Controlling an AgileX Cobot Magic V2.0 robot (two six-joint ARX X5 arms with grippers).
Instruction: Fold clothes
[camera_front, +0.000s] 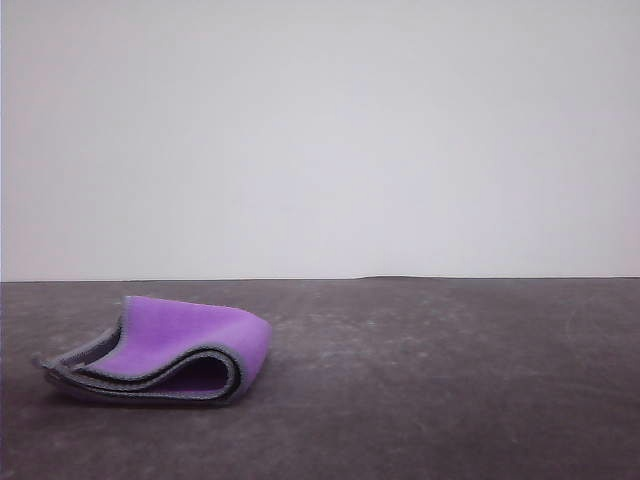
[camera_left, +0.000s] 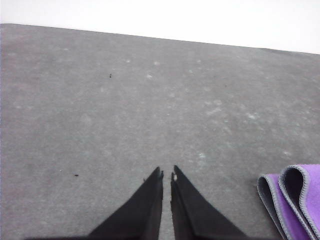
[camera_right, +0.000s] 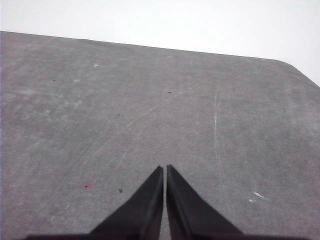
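Note:
The clothes (camera_front: 170, 350) are one small cloth lying folded over on itself at the left of the dark grey table, purple face up, with grey stitched edges stacked in layers at its left and front. In the left wrist view a corner of the clothes (camera_left: 295, 200) lies beside my left gripper (camera_left: 166, 172), apart from it. That gripper is shut, its black fingers nearly touching, with nothing between them. My right gripper (camera_right: 164, 168) is shut too, above bare table with nothing held.
The dark grey table (camera_front: 450, 380) stretches to the right of the cloth, with a plain white wall behind. Its far edge and a rounded corner (camera_right: 292, 67) show in the right wrist view.

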